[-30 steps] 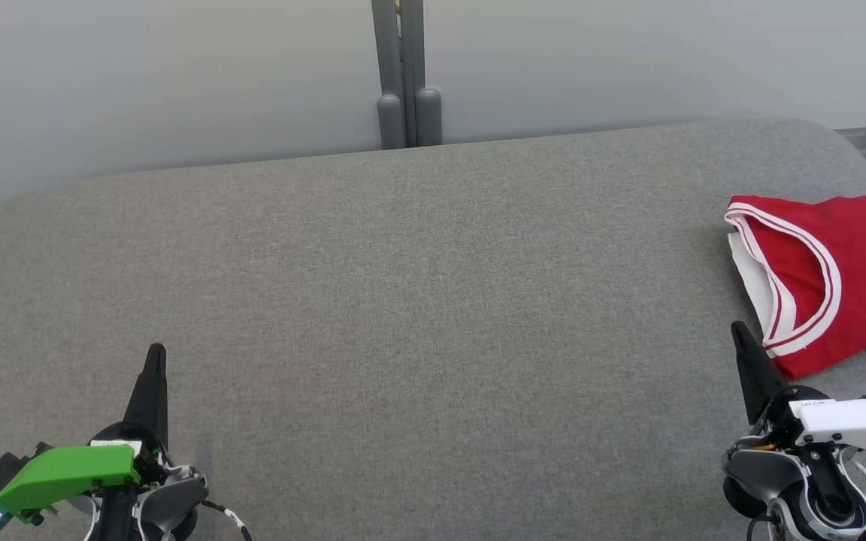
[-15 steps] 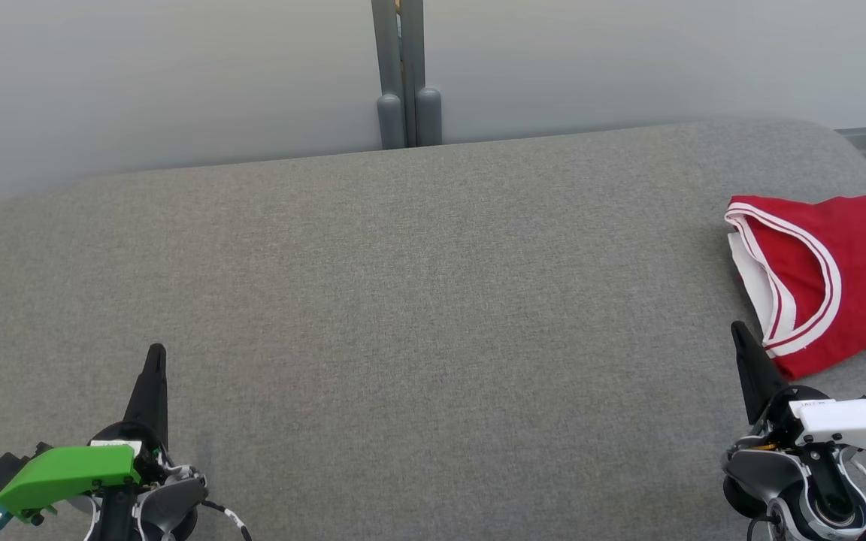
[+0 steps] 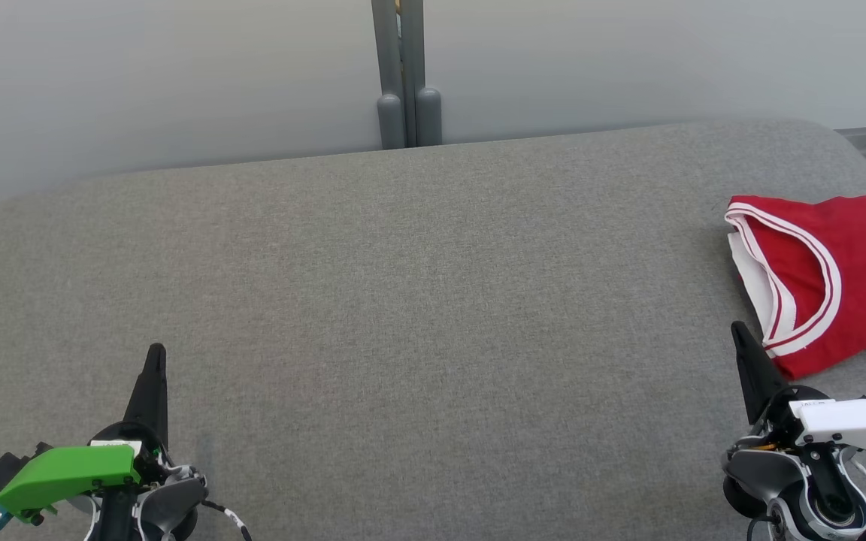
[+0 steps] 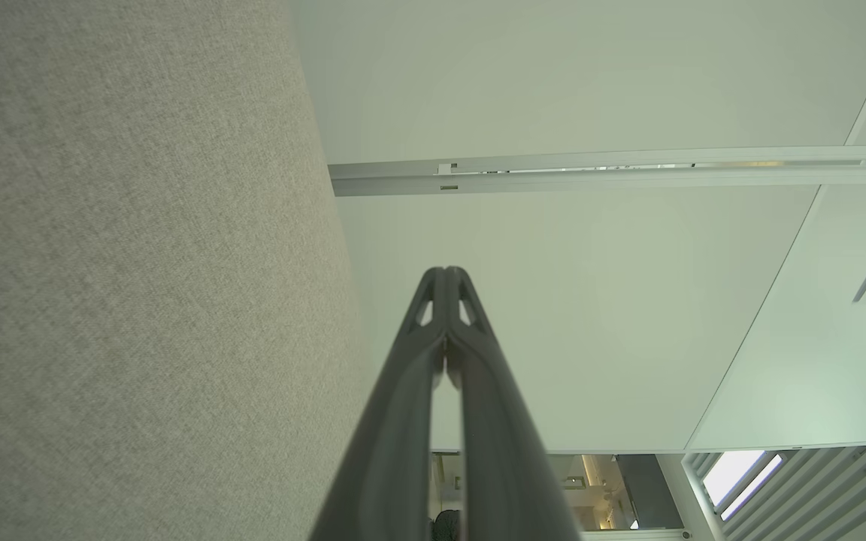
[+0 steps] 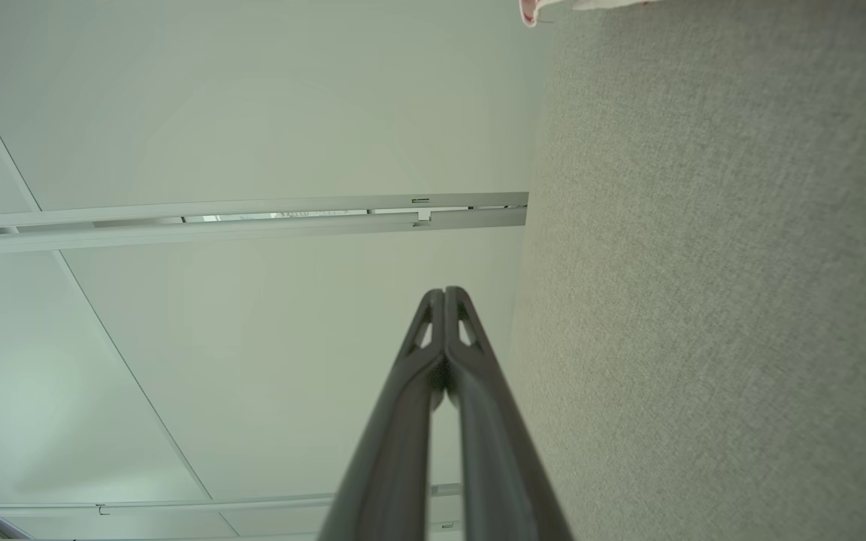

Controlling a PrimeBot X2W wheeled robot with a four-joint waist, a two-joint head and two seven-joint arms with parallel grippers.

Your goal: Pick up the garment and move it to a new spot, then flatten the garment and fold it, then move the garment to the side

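Finding the garment (image 3: 828, 274), a red jersey with white trim and dark lettering, lying rumpled at the right edge of the bench (image 3: 418, 300) and running out past the right border of the head view. Catching a small sliver of red-and-white cloth at the top edge of the right wrist view too, beyond the grey fabric. Seeing the right gripper (image 3: 736, 328) near the front right corner of the bench, pinched fully together on nothing, with the tip pointing up just beside the near hem of the garment, apparently clear of it. Seeing the left gripper (image 3: 155, 351) near the front left corner, likewise pressed together and holding nothing, well apart from the garment. Confirming both in the wrist views, with the dark fingers (image 4: 403, 421) meeting along their tips beside the grey fabric. Noting a grey post (image 3: 403, 83) standing behind the middle of the back edge, against a pale wall (image 3: 140, 83).
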